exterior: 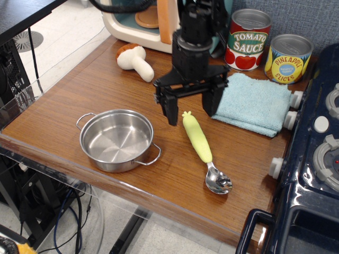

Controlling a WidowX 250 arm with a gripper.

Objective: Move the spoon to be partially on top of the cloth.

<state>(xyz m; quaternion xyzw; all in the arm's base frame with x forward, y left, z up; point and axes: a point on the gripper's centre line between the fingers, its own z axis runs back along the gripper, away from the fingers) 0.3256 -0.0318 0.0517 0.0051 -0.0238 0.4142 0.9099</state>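
Observation:
The spoon (201, 145) lies on the wooden table, its pale yellow-green handle pointing up-left and its shiny bowl (218, 182) toward the front edge. The light blue cloth (254, 103) lies folded to the right, apart from the spoon. My black gripper (192, 110) hangs open just above the tip of the spoon's handle, one finger (171, 111) on the left of it and the other on the right, near the cloth's left edge. It holds nothing.
A steel pan (116, 140) sits front left. A toy mushroom (136, 61) lies at the back left by a toy microwave (151, 21). Tomato sauce (249, 39) and pineapple (287, 58) cans stand behind the cloth. A toy stove (312, 159) borders the right.

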